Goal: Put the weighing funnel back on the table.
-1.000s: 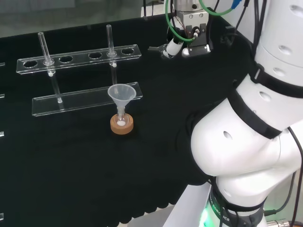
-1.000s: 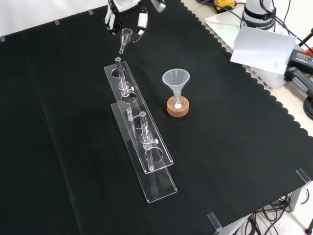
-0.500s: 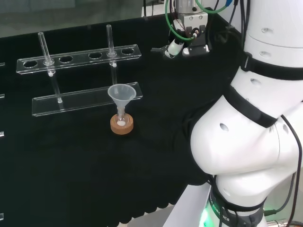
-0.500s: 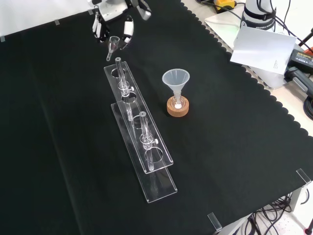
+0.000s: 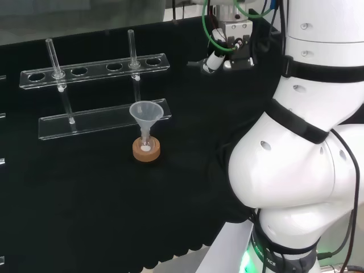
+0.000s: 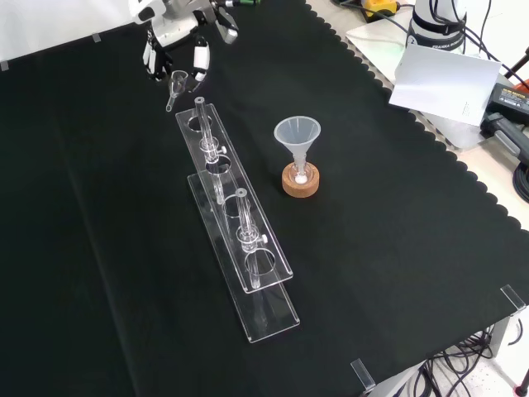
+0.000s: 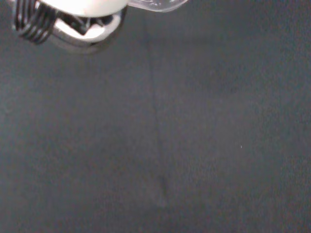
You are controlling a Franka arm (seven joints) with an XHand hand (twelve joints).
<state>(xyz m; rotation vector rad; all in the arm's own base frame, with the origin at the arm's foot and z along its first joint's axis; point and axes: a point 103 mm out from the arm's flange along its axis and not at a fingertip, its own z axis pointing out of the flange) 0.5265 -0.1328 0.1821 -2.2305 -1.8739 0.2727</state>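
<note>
Sliding leftward across the front view over the past second, the hand point(image 6: 175, 33) is carrying the weighing funnel point(image 6: 175, 83) away from the bench's far edge and toward open black cloth point(image 6: 83, 207). It is now hanging just beyond the far end of the clear test-tube rack point(image 6: 248, 248). Its fingers point(image 6: 199, 62) are curling down on either side of the small clear piece and pinching it near its wider end, while the short stem is pointing down and to the left. The piece appears to be hanging clear of the cloth, though how far above is hard to tell. In the wrist view a sliver of its clear rim is showing beside a blurred white part of the hand, with bare cloth beneath.

The big funnel point(image 6: 297, 132) is standing mouth up on its cork ring point(image 6: 300, 185), well apart from the hand and untouched.

Judging by its look, the weighing funnel is light, rigid, smooth and probably brittle, so it is likely to slip between hard fingertips and to roll or chip if dropped. Holding it across the wider scoop body, as the hand is doing, looks safer than gripping the thin stem. Lowering it until it is resting on the cloth before the fingers start relaxing would suit it best, well away from the rack.
</note>
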